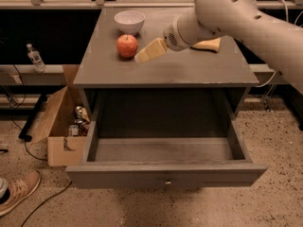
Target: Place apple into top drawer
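Looking down from the camera view, a grey cabinet (161, 72) stands in the middle of the scene with the top drawer (165, 173) pulled out toward the near side. The drawer's inside is bare wood, and a small round knob (166, 181) sits at the centre of its front panel.

On the cabinet's top, at the far left, the apple (127, 45) rests upright, just near of a white bowl (129, 21) and slightly apart from it. The gripper (144, 56) hangs low over the top just to the right of the apple, its pale yellow tip slanting down and left toward the fruit; tip and apple are very close, and I cannot tell if they touch. Whether the gripper is apart or together cannot be told from this angle; it holds nothing that I can see.

The thick white arm (236, 13) reaches in from the right. Behind its wrist, a yellow sponge (209, 44) lies on the far right of the top.

On the floor to the left sit an open cardboard box (59, 122) and a tan shoe (16, 197) at the near left corner; a clear bottle stands on a ledge farther back.
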`<state>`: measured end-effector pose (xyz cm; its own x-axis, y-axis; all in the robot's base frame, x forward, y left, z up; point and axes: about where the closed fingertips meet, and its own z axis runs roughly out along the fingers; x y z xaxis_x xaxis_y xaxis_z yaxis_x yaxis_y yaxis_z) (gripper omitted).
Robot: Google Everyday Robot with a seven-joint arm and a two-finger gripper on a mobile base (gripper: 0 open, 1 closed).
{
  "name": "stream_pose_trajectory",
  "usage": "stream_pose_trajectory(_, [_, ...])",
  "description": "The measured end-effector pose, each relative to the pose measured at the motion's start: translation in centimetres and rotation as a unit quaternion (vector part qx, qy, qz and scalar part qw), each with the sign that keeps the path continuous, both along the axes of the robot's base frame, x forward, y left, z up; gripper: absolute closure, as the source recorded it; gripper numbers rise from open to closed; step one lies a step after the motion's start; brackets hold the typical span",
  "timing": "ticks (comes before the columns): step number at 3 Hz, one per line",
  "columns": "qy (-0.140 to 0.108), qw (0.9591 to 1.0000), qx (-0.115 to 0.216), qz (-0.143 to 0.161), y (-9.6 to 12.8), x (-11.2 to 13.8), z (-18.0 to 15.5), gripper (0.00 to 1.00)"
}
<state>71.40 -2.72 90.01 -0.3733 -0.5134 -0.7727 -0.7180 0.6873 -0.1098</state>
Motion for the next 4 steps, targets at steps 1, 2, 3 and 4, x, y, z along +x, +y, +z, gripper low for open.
stream_pose_trajectory(1, [-0.003,0.9996,0.027,-0.001,2.1,2.2,-0.9,0.0])
stream_pose_trajectory(2, [-0.001,0.9991,0.043,-0.001,4.0,4.2,-1.8,0.0])
stream_pose_trajectory(3, [0.001,0.9982,0.06,0.002,6.4,6.2,-2.4,0.0])
stream_pose_trajectory(4, [0.001,0.9979,0.065,0.008,8.3,7.2,-2.6,0.0])
